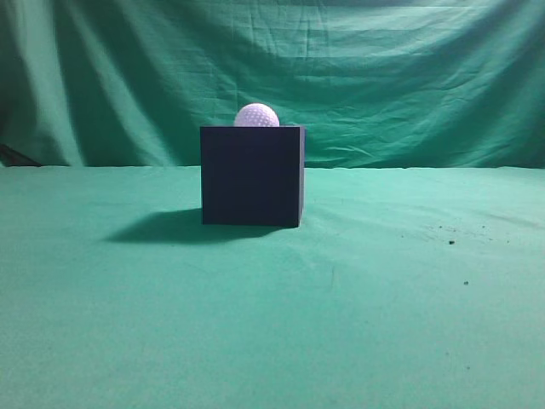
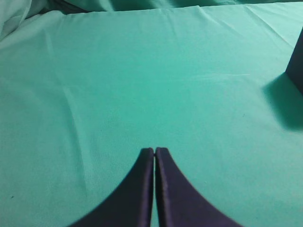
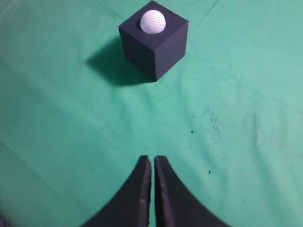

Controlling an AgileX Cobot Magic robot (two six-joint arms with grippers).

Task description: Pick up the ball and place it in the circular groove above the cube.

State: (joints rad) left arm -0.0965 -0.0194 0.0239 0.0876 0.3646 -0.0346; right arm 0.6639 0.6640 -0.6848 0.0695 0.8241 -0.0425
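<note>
Your left claw [image 2: 154,151] and right claw [image 3: 152,159] both sit pinched closed, holding nothing, above the green cloth tabletop [image 1: 383,324], well apart from the dimpled white ball [image 3: 153,21] resting atop the dark matte cube [image 3: 156,47].

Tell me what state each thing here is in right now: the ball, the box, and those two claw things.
Ball: sitting on top of the cube, nothing holding it.
Cube: upright on the green cloth, apart from both grippers.
Left gripper: jaws shut, empty, over bare cloth.
Right gripper: jaws shut, empty, well short of the cube.
</note>
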